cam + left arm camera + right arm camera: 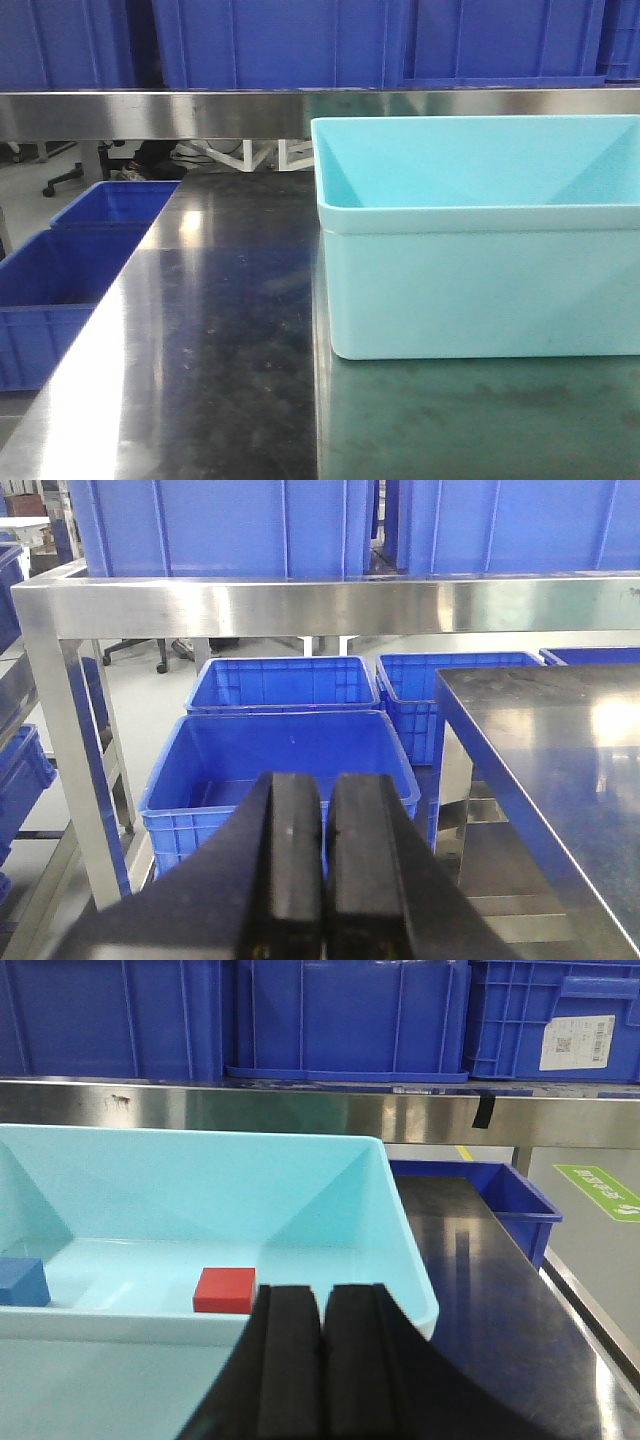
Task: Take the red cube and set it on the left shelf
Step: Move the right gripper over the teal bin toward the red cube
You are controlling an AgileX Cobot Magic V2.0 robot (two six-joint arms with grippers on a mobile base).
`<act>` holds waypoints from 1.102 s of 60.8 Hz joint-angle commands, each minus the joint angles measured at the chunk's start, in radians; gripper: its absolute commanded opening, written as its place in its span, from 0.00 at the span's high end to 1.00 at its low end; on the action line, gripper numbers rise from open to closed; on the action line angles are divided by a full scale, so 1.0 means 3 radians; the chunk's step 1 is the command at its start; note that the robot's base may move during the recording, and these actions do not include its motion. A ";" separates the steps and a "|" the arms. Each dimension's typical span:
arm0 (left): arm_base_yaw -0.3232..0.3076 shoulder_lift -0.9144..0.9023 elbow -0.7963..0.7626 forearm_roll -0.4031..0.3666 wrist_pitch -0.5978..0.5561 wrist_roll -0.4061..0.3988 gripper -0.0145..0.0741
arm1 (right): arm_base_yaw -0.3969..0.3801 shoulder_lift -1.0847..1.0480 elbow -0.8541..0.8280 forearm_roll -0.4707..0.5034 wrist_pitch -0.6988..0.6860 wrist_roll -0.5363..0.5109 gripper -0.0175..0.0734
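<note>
We see a white label [577,1042] stuck on a blue crate [510,1020]. The crate stands on the steel shelf [300,1110]. The label has a small square code and some lines of tiny print on it. The print is too small for us to read.

On the floor [600,1270] at the right we see a green sign [598,1190] with white marks on it. We cannot tell what the marks say.

So we find a label and a sign, but no words or numbers that we can read.

Blue crates [283,685] sit on a pale grey floor [150,695] near a wheeled office chair [62,178].
</note>
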 commanded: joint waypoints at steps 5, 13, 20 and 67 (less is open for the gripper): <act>-0.0005 -0.0049 0.0077 -0.0022 -0.0286 -0.0003 0.72 | -0.0017 -0.0069 -0.0053 -0.0035 -0.0286 -0.0010 0.76; -0.0005 -0.0049 0.0077 -0.0022 -0.0286 -0.0003 0.72 | -0.0017 -0.0069 -0.0053 -0.0035 -0.0286 -0.0010 0.76; -0.0005 -0.0049 0.0077 -0.0022 -0.0286 -0.0003 0.72 | -0.0017 -0.0069 -0.0053 -0.0035 -0.0286 -0.0010 0.76; -0.0005 -0.0049 0.0077 -0.0022 -0.0286 -0.0003 0.72 | -0.0017 0.0010 -0.0679 -0.0032 -0.0498 -0.0010 0.76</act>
